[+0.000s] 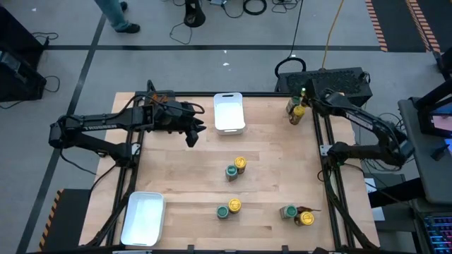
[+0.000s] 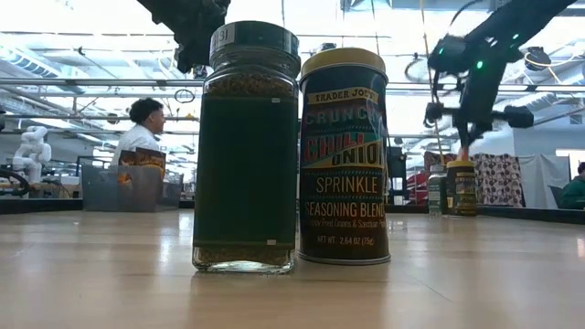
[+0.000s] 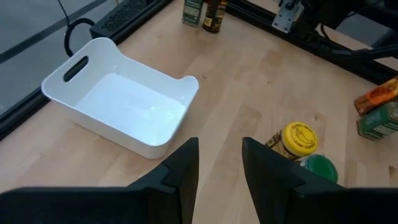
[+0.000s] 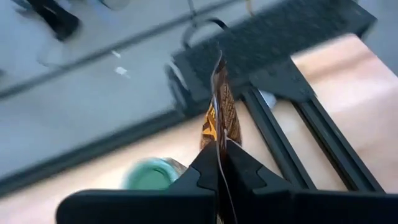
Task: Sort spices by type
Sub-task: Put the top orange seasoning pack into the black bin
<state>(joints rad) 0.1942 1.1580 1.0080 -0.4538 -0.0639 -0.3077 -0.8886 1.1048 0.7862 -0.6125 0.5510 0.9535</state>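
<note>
My left gripper [image 3: 220, 163] hangs over bare wood, fingers parted. White tray [image 3: 118, 99] sits just beyond it, empty. Yellow-lidded jar [image 3: 297, 140] touches green-lidded jar [image 3: 319, 168] beside one finger. Two more jars [image 3: 205, 11] stand at the far table edge.

You are working in a robotics lab or open workshop hall. The wooden bench [image 1: 268, 152] sits in a black metal frame [image 1: 330, 190] on grey floor marked with dark lines and orange hazard stripes [image 1: 376, 25], with cables [image 1: 254, 7] trailing past its far edge. Looking level across the bench you see exposed ceiling pipes [image 2: 101, 84], a seated person [image 2: 142, 128], a white robot figure [image 2: 33, 151] and cluttered workstations behind
</note>
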